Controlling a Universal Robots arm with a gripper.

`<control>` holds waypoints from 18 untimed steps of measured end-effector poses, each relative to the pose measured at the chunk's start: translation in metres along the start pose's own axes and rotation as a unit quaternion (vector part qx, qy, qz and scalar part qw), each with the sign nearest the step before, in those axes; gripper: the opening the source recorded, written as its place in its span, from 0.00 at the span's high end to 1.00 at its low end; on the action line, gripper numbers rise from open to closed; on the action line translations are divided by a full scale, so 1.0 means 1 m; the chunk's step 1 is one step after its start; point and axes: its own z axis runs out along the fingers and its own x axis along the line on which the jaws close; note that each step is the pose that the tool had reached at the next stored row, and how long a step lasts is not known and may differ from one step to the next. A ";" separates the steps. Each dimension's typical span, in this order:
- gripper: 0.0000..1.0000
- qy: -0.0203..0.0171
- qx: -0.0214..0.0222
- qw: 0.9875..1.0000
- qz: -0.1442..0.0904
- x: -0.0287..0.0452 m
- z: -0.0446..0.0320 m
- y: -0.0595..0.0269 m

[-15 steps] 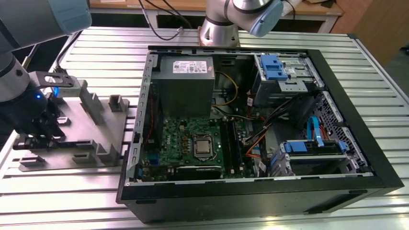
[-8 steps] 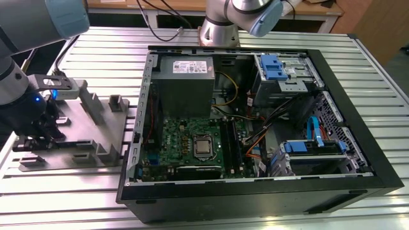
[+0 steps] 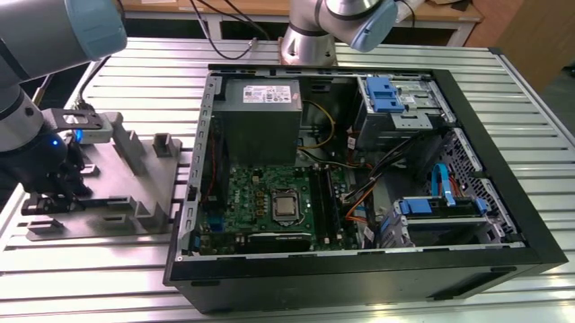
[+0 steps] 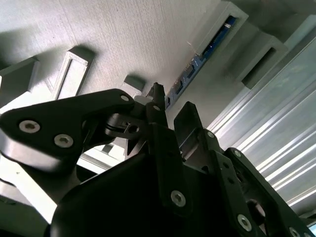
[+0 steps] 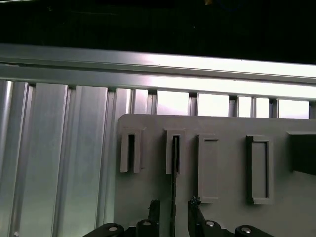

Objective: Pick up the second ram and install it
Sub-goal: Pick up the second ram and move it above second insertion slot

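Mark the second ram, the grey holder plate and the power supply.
second ram (image 5: 173,182), first wrist view, its thin edge.
grey holder plate (image 5: 232,168), first wrist view, bare face between slots.
power supply (image 3: 260,131), exterior view, its grey side panel.

Even overhead light is cast across the exterior view. Strong glare is thrown off the aluminium table slats in the first wrist view. The gripper is rendered darkly silhouetted in the second wrist view.
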 end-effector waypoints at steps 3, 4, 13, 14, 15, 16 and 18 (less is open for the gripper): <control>0.64 0.000 0.000 1.000 0.000 0.0000 0.0002 0.0000; 0.64 0.000 0.000 1.000 0.000 0.0000 0.0003 0.0000; 0.79 0.000 0.000 1.000 0.000 -0.0001 -0.0036 0.0001; 0.79 0.000 0.000 1.000 0.000 -0.0002 -0.0038 0.0001; 0.79 0.000 0.000 1.000 0.000 -0.0002 -0.0038 0.0001; 0.79 0.000 0.000 1.000 0.000 -0.0002 -0.0039 0.0001; 0.79 0.000 0.000 1.000 0.000 -0.0002 -0.0043 0.0002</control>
